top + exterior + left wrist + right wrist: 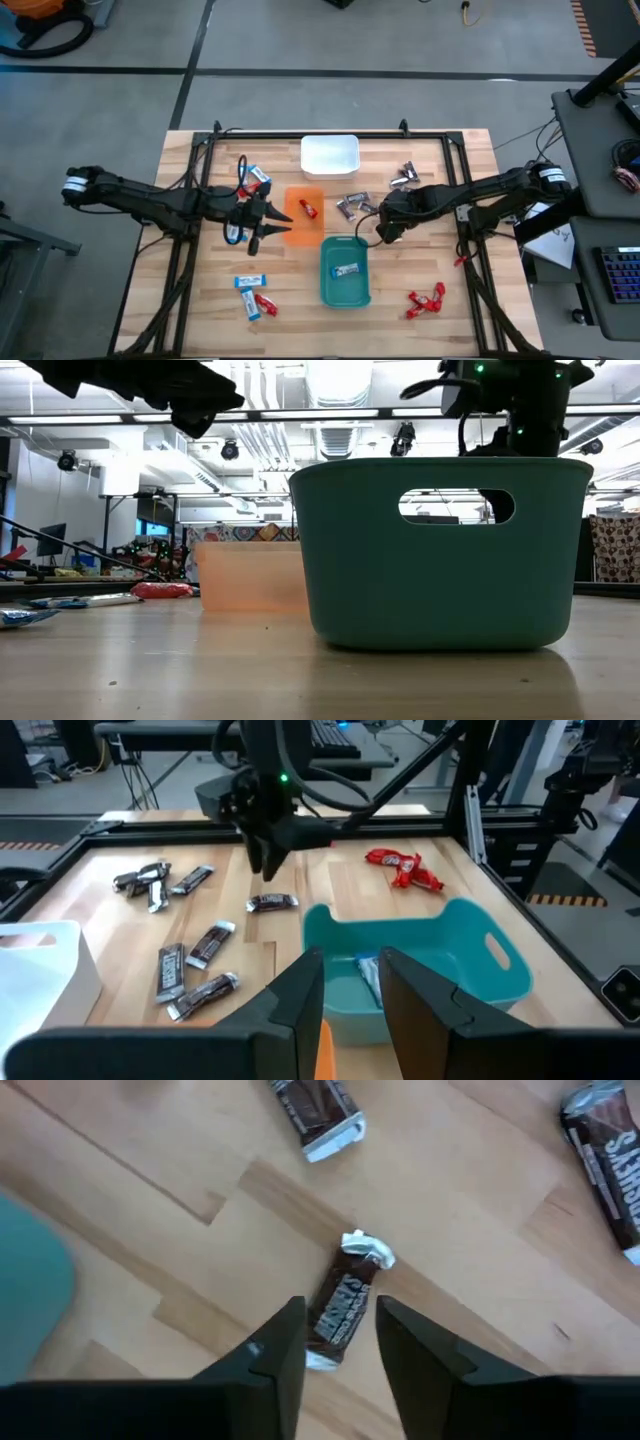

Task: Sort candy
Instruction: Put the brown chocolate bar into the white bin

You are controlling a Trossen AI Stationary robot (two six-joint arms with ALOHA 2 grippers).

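High view: the counter (420,330) carries three trays in its middle: a white tray (330,155) at the far side, an orange tray (296,232) below it, and a teal tray (345,290) nearest the front edge. The orange tray holds one red candy (308,208); the teal tray holds one blue-and-white candy (346,269). The left gripper (262,222) hangs over the orange tray's left edge, with its fingers (300,1005) spread a little and nothing between them. The right gripper (384,231) sits just right of the teal tray's upper corner, low over the counter. Right wrist view: the right fingers (283,1345) are parted and straddle the lower end of a dark brown candy (345,1302) lying flat on the wood; whether they press it cannot be told. Two more brown candies (315,1110) lie near it, apart from each other. In the high view, further brown candies (351,206) lie between the orange tray and the right arm, and a silver-wrapped group (404,177) lies farther back. A cluster of red candies (425,300) rests near the front right. Blue-and-white candies (256,180) lie left of the white tray, and others (248,283) lie at the front left, touching a red piece (265,303).
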